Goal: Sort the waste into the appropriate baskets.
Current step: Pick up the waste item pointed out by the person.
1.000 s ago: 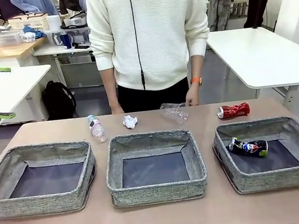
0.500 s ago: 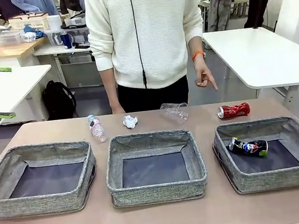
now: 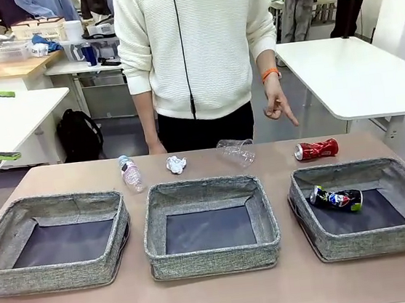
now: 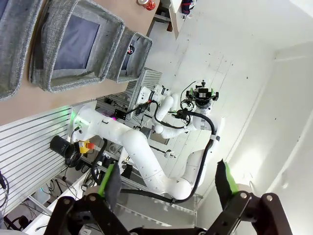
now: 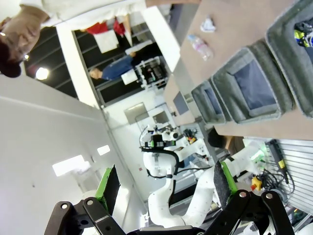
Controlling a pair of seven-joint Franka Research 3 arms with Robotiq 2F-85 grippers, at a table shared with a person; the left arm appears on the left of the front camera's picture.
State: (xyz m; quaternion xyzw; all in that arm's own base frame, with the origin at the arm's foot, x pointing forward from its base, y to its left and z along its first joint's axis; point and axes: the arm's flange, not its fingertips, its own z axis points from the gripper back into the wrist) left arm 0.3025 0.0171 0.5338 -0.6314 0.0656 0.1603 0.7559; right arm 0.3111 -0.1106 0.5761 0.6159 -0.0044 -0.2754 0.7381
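Three grey baskets [image 3: 213,256] line the near edge of the brown counter [image 3: 219,296]; the right basket [image 3: 377,241] holds a dark can [image 3: 336,198]. Along the far edge lie a bottle [image 3: 130,174] whose pink label is too small to read, crumpled paper [image 3: 177,164], a clear cup [image 3: 236,150] and a red can [image 3: 316,149]. Beyond stand white tables [image 3: 354,68]. The left gripper [image 4: 168,181] and right gripper [image 5: 165,183] hang empty, jaws spread wide.
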